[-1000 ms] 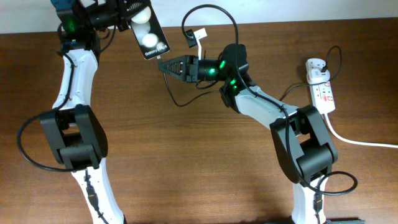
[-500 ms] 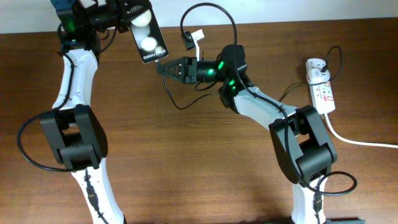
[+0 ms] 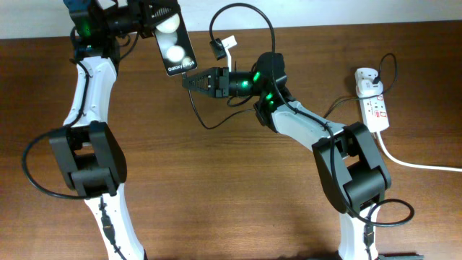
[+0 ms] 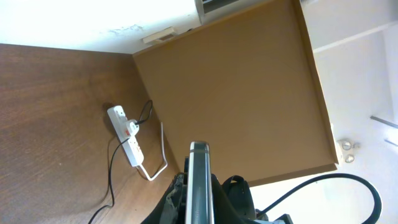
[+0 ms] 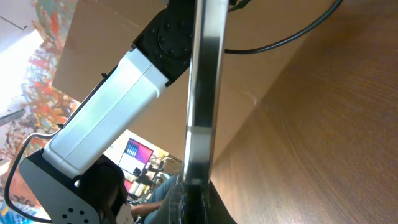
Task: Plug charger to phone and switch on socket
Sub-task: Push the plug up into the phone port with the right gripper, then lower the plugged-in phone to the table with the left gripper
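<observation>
Fingers: left gripper closed on phone, raised at far edge of table; right gripper pinching charger tip just at phone's lower end. Seating likely needs tip square to that end, slow axial push. Socket well right, untouched.

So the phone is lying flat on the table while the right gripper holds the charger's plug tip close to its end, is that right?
Not quite: the phone is not lying on the table. The left gripper holds it raised above it, as the left wrist view shows. The right gripper does hold the plug tip of the charger close to its end.
</observation>
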Robot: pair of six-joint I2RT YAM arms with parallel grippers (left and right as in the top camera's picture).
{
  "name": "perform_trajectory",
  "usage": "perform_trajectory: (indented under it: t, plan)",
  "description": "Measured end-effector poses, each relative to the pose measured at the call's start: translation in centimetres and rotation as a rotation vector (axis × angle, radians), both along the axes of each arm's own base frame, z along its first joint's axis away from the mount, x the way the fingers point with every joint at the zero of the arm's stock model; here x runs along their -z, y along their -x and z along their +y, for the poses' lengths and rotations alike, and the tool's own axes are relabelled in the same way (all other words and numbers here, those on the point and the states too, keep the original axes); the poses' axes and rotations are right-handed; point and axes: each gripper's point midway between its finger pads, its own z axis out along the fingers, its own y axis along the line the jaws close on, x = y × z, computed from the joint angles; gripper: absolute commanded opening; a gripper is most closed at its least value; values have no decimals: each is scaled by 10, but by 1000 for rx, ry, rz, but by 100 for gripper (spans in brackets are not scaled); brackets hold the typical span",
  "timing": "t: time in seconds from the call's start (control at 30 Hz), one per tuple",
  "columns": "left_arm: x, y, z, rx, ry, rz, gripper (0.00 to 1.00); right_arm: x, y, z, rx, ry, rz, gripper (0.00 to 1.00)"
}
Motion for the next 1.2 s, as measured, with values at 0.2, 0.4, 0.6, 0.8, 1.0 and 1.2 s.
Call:
perform_trajectory:
  t: [0.2,0.4,0.6,0.8,1.0,1.2]
  plan:
    - [3,21,-29,132,-13,5,0,-2,-17,-4,90,-16,20,80]
    - [3,16,-5,93,-14,5,0,-22,-9,-7,70,-70,-96,99]
    - [5,9,31,35,-12,30,0,24,-52,-75,133,65,81,99]
    - [5,10,30,41,-12,35,0,75,-89,-171,294,186,212,99]
    - [5,5,29,12,-9,21,0,137,-71,-233,494,551,344,98]
    - [51,6,-20,17,-23,255,0,146,-42,-280,617,931,304,99]
